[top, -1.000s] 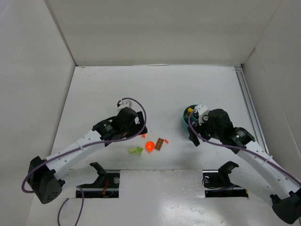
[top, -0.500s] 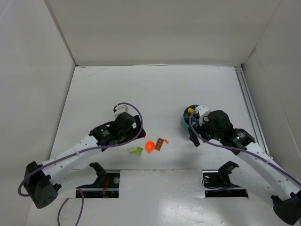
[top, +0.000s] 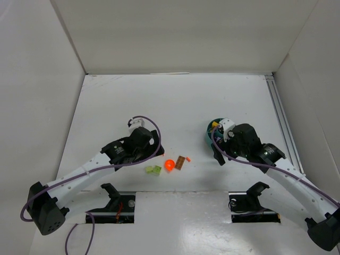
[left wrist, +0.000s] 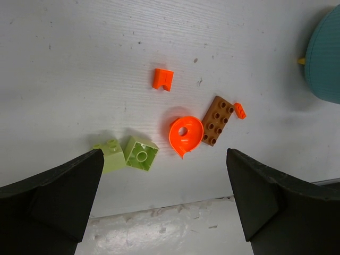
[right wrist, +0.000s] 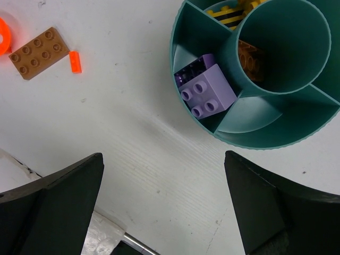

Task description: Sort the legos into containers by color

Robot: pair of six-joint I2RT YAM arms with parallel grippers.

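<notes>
Hovering left gripper (left wrist: 164, 157) — spread wide, legos (left wrist: 217, 120) beneath, purple brick (right wrist: 208, 91) in bowl (right wrist: 255, 139)

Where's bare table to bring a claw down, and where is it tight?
Bare: the far half of the table, up to the back wall, and the strip between the brown brick and the teal bowl. Tight: near the front edge, where the green bricks, round orange piece, brown brick and two small orange bits cluster.

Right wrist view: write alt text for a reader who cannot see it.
A teal divided bowl sits upper right, with purple bricks in one compartment and yellow bricks in another. A brown brick and a small orange piece lie outside it, upper left.
</notes>
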